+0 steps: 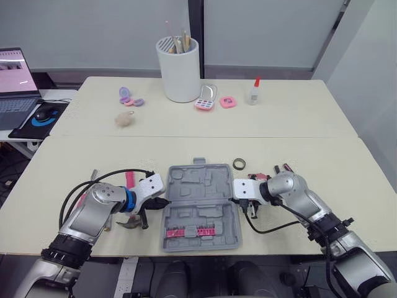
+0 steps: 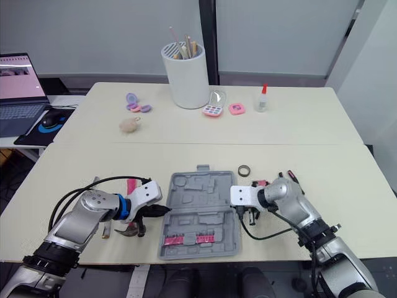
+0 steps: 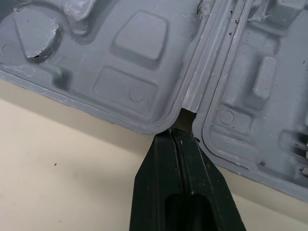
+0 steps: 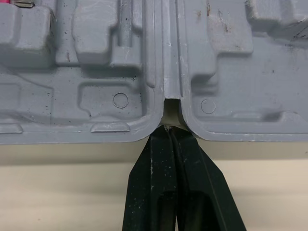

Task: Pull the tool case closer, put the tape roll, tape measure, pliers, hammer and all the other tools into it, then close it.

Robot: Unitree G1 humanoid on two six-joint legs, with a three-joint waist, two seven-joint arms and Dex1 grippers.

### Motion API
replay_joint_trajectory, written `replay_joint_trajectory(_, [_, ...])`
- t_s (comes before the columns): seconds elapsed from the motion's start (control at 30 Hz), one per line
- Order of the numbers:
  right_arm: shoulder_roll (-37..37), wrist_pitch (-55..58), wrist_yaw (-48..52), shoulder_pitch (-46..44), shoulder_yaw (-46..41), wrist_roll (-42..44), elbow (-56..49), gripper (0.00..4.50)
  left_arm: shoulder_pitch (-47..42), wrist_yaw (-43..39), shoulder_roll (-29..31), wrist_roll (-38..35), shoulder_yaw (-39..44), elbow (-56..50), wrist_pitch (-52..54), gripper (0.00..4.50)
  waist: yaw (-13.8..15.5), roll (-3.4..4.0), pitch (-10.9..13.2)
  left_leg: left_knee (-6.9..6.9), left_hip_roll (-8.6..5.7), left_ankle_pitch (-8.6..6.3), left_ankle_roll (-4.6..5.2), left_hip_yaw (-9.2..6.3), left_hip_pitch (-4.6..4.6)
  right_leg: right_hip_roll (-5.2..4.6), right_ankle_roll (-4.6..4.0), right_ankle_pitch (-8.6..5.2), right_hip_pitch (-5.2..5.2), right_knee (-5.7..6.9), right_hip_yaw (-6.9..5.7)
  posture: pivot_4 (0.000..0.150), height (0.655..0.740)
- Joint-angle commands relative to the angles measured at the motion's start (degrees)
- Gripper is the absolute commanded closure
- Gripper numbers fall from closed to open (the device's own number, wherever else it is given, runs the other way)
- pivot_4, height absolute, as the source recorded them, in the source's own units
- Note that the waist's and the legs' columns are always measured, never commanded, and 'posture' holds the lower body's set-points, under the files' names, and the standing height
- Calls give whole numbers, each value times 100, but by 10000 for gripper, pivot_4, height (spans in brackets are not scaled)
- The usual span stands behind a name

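Both grippers, left (image 1: pixel 164 202) and right (image 1: pixel 236 199), were clenched shut, tips at the hinge ends of the open case (image 1: pixel 200 186), lower centre of frame. Tape roll (image 1: pixel 239 164) lay outside, just upper right. Packing and closing judged outstanding.

Tape roll (image 1: pixel 239 164) just beyond tool case (image 1: pixel 198 186)

Pale tables (image 1: pixel 279 118) before grey wall panels (image 1: pixel 93 31), laptop (image 1: pixel 15 77) on side desk (image 1: pixel 59 95)
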Motion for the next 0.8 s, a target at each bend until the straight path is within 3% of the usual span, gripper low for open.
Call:
replay_joint_trajectory(0.03, [97,113,72,132,83,277,-606,44864,-42,-227,-173,-106,-265,-373,-227,45000,2,0,0,0,0,0,0,0,0,0,0,0,0,0,0,1500,7400])
replay_joint_trajectory(0.8, [-135,825,63,929,234,378,-1650,44864,542,-319,-51,-113,-362,-1171,212,45000,2,-5,-3,0,-1,0,0,-2,0,3,1,-1,2,-2,-1,1500,7400])
